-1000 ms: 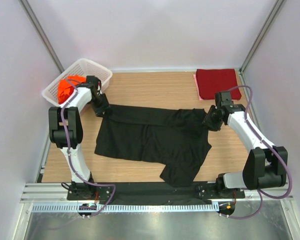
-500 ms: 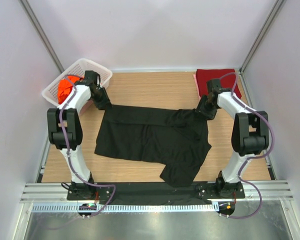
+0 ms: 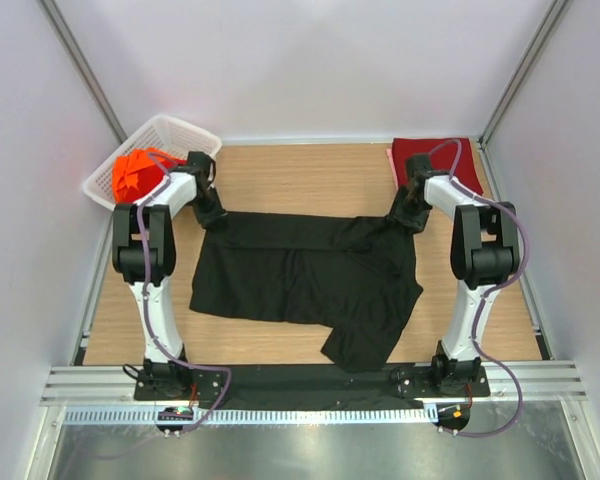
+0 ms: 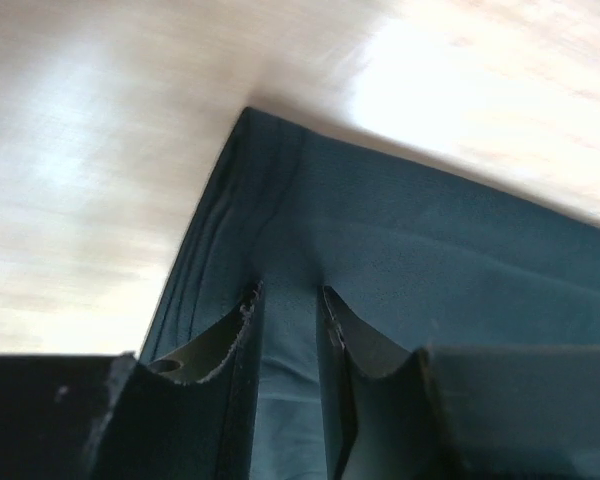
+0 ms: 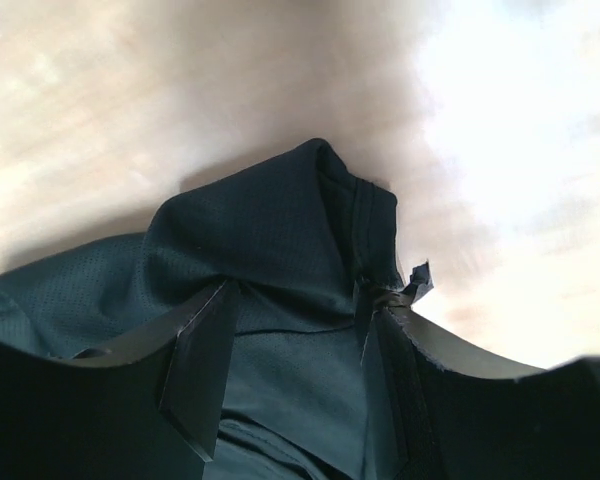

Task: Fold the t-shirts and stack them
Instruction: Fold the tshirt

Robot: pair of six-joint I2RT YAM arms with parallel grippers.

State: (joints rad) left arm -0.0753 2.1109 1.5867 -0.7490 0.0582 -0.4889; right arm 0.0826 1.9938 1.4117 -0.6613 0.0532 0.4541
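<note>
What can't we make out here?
- Left wrist view: whether left gripper pinches the black t-shirt or straddles it; blurred.
- Top view: both arms' jaws, under their own wrists.
- Top view: orange shirts' count, bunched in basket.
- Top view: part of dark red shirt, behind right arm.

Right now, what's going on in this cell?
Both arms reach to the far edge of the black t-shirt spread on the table. The left gripper sits on its far left corner, fingers close together over the cloth; whether it is pinched is unclear. The right gripper, jaws open, straddles a bunched fold at the far right corner. A dark red shirt lies folded at the far right; orange-red shirts sit in the white basket.
</note>
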